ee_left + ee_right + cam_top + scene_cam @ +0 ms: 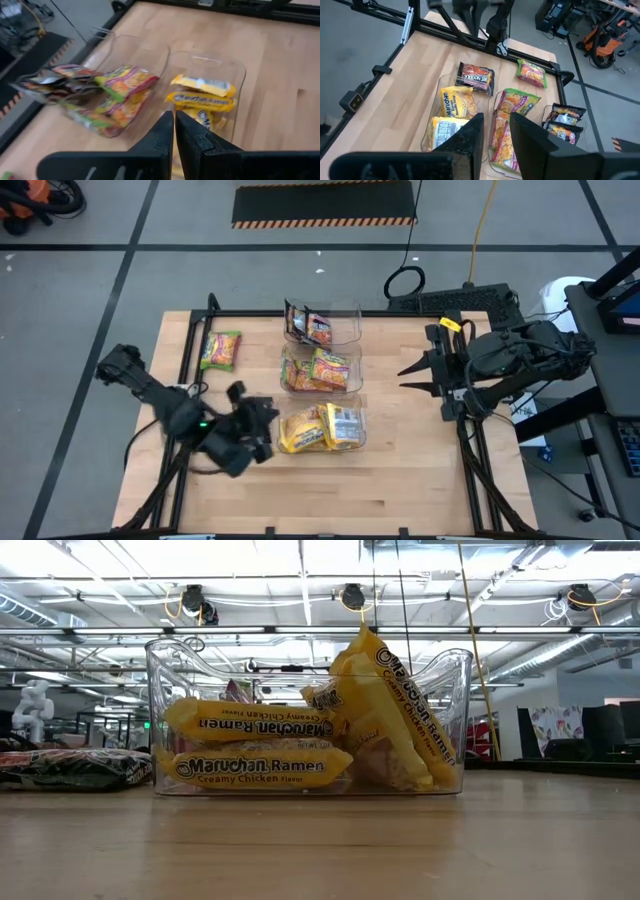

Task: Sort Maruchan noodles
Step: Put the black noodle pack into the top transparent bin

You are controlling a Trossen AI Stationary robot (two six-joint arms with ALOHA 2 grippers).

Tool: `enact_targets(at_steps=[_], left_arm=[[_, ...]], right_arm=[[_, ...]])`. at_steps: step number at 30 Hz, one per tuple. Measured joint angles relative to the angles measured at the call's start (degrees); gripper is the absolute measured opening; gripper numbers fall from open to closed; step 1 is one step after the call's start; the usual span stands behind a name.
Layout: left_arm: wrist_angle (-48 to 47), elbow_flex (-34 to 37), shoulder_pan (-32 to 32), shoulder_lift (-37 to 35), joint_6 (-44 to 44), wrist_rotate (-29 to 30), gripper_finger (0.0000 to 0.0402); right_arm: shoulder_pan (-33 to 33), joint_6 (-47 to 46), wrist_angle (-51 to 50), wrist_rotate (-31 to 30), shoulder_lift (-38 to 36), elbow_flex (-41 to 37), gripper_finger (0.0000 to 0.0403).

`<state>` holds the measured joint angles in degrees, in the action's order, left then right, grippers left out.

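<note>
Three clear bins stand in a row at the table's middle. The far bin holds dark packets (308,326), the middle bin holds green-yellow packets (322,370), and the near bin holds yellow packets (322,428) (262,768). A loose green-yellow packet (221,350) (532,73) lies flat on the table's far left. A loose dark packet (476,76) (70,768) lies flat left of the near bin. My left gripper (265,420) (174,131) is shut and empty, just left of the near bin. My right gripper (402,378) (496,134) hovers open to the right of the bins.
A black frame rail (190,345) runs along the table's left and far edges. Bare wood lies near of the bins (330,490) and between the bins and my right gripper (385,415). A black mat and cables (450,300) sit past the far right corner.
</note>
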<state>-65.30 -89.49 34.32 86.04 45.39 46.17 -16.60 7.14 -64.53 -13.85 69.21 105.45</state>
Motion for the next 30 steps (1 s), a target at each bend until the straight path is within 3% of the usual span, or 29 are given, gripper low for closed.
enact_targets(at_steps=[5, 15, 22, 30], left_arm=[[-5.83, 3.23, 4.95, -5.33, 4.74, 2.92, 0.0026], [-3.43, 19.27, 12.10, -19.92, 16.87, 3.98, 0.0026], [5.67, 26.87, 16.45, -26.78, 10.22, 7.04, 0.0026], [13.10, 33.17, 21.06, -32.92, 6.24, 10.01, 0.0026]], right_arm=[[0.00, 1.42, -0.02, 0.04, -0.39, 0.00, 0.0091], [0.00, 2.32, -1.87, 0.35, -1.02, 0.00, 0.0091], [0.00, 1.50, -5.84, 0.57, -5.03, -2.25, 0.0091], [0.00, -0.40, -0.57, 0.61, -15.46, -17.20, 0.0091]])
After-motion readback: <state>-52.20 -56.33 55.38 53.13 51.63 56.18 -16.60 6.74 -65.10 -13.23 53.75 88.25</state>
